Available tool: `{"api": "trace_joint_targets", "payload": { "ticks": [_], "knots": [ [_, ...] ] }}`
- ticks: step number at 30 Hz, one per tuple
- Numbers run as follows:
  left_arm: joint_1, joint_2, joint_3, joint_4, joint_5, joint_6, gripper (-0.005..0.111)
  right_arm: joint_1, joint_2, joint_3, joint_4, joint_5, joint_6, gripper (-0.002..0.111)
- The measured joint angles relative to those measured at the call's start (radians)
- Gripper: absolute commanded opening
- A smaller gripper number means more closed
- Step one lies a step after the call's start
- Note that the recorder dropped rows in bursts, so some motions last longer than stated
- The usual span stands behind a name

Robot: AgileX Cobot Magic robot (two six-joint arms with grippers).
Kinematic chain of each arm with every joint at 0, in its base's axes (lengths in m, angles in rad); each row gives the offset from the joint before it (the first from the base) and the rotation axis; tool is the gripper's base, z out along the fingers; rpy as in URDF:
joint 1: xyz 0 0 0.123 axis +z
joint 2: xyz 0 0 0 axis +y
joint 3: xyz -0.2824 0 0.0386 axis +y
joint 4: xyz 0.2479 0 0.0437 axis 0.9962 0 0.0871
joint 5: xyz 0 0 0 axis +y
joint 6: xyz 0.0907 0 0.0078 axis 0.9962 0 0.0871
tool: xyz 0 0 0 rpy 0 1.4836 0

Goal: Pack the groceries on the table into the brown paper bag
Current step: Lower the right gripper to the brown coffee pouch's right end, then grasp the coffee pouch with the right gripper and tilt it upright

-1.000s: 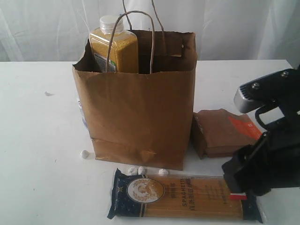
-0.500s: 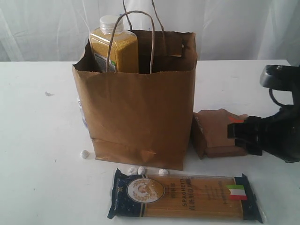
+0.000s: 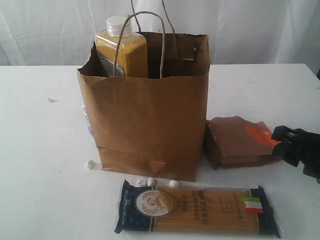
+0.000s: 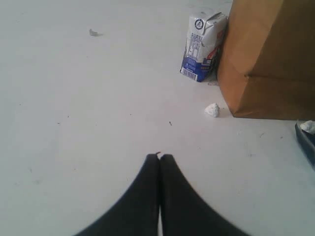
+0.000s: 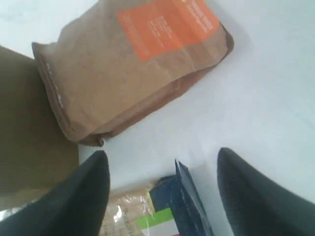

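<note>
Small carton (image 3: 86, 119), perhaps milk, mostly behind the brown paper bag (image 3: 145, 125).

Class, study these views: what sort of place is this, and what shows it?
Most likely a robot test setup, not a shop or kitchen: a plain white table, a white curtain backdrop, and a black right gripper near the brown paper bag and spaghetti pack.

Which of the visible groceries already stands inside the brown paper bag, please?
The white-capped bottle of yellow grains; the orange-labelled brown pouch and blue-ended spaghetti pack lie outside it.
</note>
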Motion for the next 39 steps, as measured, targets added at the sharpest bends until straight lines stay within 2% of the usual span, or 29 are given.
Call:
{"api": "trace_joint_targets", "payload": {
  "ticks": [5, 10, 17, 32, 35, 39],
  "knots": [
    [0.000, 0.000, 0.000, 0.000, 0.000, 0.000, 0.000, -0.123, 0.050, -0.014, 0.122, 0.011, -0.196, 0.059],
    [0.000, 0.000, 0.000, 0.000, 0.000, 0.000, 0.000, -0.233, 0.199, -0.085, 0.201, 0.088, -0.422, 0.059],
    [0.000, 0.000, 0.000, 0.000, 0.000, 0.000, 0.000, -0.305, 0.396, -0.257, 0.428, 0.212, -0.811, 0.059],
    [0.000, 0.000, 0.000, 0.000, 0.000, 0.000, 0.000, -0.331, 0.807, -0.485, 0.476, 0.254, -0.991, 0.058],
    [0.000, 0.000, 0.000, 0.000, 0.000, 0.000, 0.000, -0.334, 0.838, -0.514, 0.494, 0.266, -1.021, 0.053],
    [0.000, 0.000, 0.000, 0.000, 0.000, 0.000, 0.000, -0.334, 0.867, -0.534, 0.574, 0.297, -1.115, 0.038]
  ]
}}
